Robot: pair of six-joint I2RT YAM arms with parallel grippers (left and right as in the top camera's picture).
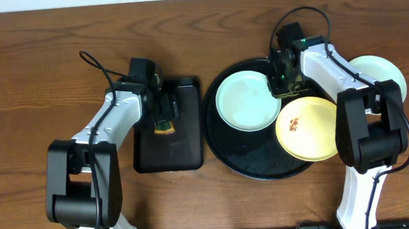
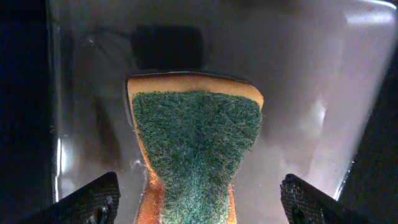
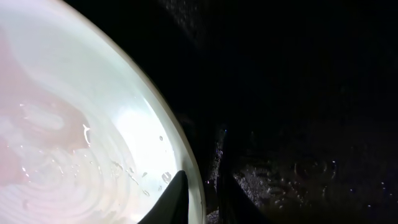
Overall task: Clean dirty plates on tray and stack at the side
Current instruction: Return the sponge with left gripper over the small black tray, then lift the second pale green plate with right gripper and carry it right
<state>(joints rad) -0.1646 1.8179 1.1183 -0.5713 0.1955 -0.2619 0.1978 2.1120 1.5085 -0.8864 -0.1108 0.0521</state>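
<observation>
Black on black in the right wrist view: the outer finger is nearly lost against the round tray (image 1: 256, 165); only the inner finger (image 3: 177, 199) reads clearly, lying over the inside of the mint plate (image 1: 246, 100). The right gripper (image 1: 285, 85) straddles this plate's rim with the jaws close together. Whether they actually pinch it, cannot tell.

That plate lies flat and face up in the tray's left half. It is round, so it has no long axis. Surface glossy, with water beads and streaks.

Yellow plate (image 1: 312, 131): flat, on the tray's right side, brown smear (image 1: 293, 126) left of centre. Its right edge is hidden by the right arm, and contact with the mint plate is unclear.

Second mint plate (image 1: 380, 71): on the table (image 1: 25, 70) right of the tray, partly covered by the arm.

Left gripper (image 1: 165, 116): jaws wide apart over the rectangular tray (image 1: 185, 152). Both pads stand clear of the sponge (image 2: 196, 149), which lies green scouring face up, orange body beneath. The sponge's long axis runs away from the camera. Its near end is narrowed and cut off by the frame.
</observation>
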